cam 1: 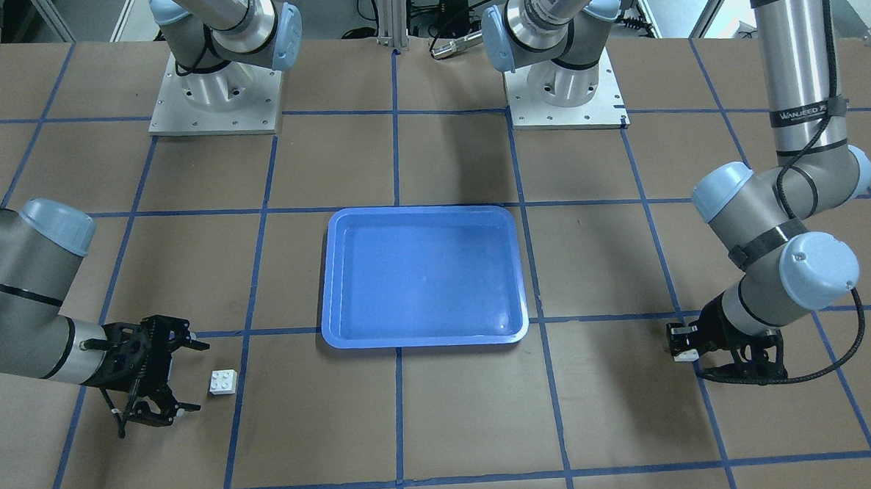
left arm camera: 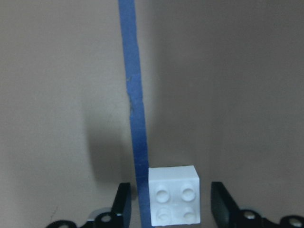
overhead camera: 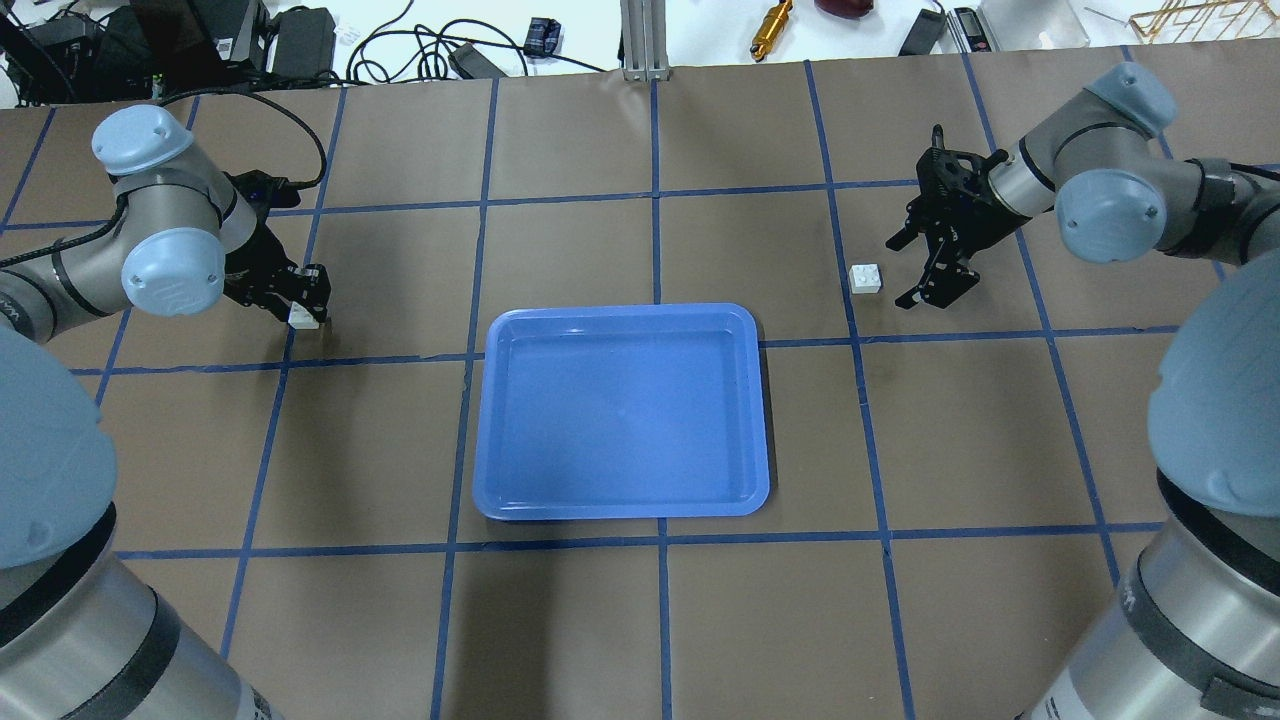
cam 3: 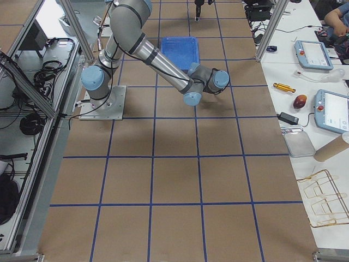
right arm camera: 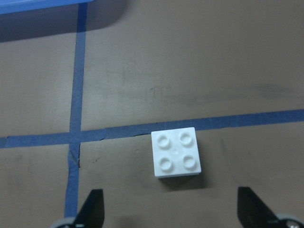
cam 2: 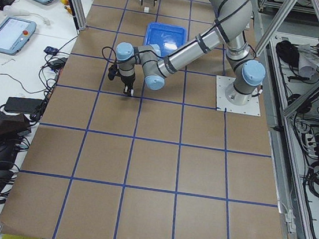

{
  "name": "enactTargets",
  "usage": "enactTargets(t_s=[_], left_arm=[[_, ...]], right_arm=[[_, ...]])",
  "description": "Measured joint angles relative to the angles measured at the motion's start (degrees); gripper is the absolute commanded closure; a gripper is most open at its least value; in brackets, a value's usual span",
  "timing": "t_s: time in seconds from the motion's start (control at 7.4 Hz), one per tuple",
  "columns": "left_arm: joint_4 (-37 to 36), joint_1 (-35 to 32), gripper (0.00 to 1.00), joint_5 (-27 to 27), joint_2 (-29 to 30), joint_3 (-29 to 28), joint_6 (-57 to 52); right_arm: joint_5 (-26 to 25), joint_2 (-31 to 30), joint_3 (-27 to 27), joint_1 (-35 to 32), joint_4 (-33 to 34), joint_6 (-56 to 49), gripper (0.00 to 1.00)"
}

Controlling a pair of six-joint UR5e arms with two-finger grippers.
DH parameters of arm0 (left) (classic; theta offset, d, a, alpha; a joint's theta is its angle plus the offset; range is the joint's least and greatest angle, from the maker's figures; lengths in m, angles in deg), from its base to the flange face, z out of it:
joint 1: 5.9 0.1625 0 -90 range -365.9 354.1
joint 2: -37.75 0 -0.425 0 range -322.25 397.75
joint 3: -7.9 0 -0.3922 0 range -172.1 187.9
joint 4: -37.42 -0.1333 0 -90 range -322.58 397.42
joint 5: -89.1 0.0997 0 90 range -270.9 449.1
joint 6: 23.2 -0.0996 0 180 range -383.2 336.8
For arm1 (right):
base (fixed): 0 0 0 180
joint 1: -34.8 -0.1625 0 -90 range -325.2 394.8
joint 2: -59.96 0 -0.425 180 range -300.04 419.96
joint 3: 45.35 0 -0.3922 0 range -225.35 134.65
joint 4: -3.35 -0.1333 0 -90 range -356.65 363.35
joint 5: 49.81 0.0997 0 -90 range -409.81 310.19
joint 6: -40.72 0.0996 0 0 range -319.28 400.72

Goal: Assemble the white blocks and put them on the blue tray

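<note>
The blue tray (overhead camera: 620, 312) lies empty at the table's middle, also in the front view (cam 1: 419, 211). One white block (overhead camera: 301, 321) lies left of it on a tape line. My left gripper (overhead camera: 308, 312) stands over it, closing. In the left wrist view the fingers (left arm camera: 124, 206) straddle this block (left arm camera: 174, 195) with small gaps on both sides. The other white block (overhead camera: 865, 277) lies right of the tray. My right gripper (overhead camera: 896, 274) is wide open just beside it, low over the table. In the right wrist view this block (right arm camera: 175, 153) lies ahead of the fingertips (right arm camera: 93, 209).
The table is brown paper with a grid of blue tape lines (overhead camera: 657, 250). The two arm bases (cam 1: 214, 92) stand at the robot's side. Cables and tools (overhead camera: 770, 20) lie beyond the table's far edge. A tray corner (right arm camera: 47, 5) shows in the right wrist view.
</note>
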Motion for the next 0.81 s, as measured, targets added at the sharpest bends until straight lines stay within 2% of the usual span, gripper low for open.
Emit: enactTargets(t_s=[0.27,0.54,0.81], left_arm=[[1.22,-1.27,0.93,-0.03,-1.88,-0.15,1.09],[4.03,-6.46,0.93,-0.08,-6.08,0.21,5.62],[6.27,-14.65,0.93,-0.1,-10.49,0.83,13.4]], right_arm=[[0.59,0.04,-0.12,-0.33,0.01,-0.82,0.04],[1.18,0.42,-0.15,-0.72,0.01,-0.93,0.04],[1.53,1.08,-0.15,-1.15,0.06,-0.76,0.19]])
